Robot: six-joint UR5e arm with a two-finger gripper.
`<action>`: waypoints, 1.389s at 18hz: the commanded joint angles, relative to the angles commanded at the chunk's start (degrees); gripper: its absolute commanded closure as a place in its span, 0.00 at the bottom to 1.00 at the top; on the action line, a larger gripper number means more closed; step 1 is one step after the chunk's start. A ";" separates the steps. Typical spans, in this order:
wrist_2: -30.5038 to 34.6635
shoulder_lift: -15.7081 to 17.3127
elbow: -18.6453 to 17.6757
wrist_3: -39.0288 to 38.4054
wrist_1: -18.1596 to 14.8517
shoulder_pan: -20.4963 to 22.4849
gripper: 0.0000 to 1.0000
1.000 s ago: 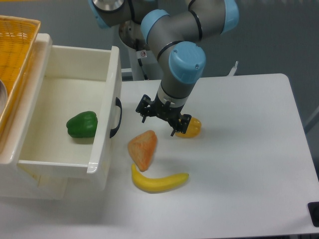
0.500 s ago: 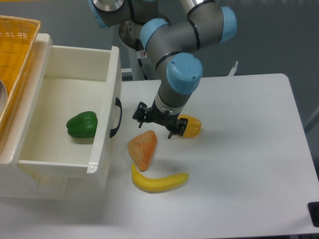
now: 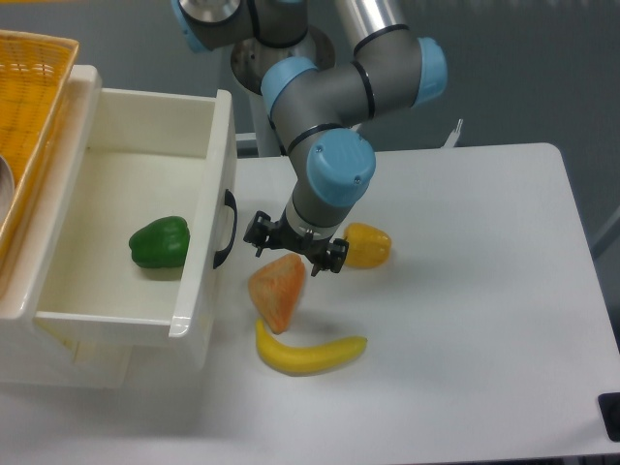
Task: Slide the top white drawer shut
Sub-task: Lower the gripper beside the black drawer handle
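While top white drawer gapes — gripper nearby.

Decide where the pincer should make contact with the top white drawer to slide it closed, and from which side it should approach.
Go for the front panel of the top white drawer around its curved black handle, coming from the table side, where the pincer is now. The drawer stands pulled out with that flat front facing the arm, so a push there likely sends it straight in.
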 joint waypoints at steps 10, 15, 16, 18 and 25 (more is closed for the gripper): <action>0.09 -1.93 0.18 0.18 0.26 -1.14 0.00; 0.09 -2.02 0.18 0.09 0.18 -1.67 0.00; 0.09 -2.20 0.18 0.09 0.18 -1.84 0.00; 0.09 -2.20 0.18 0.09 0.18 -1.85 0.00; 0.09 -2.02 0.18 -0.09 0.00 -2.46 0.00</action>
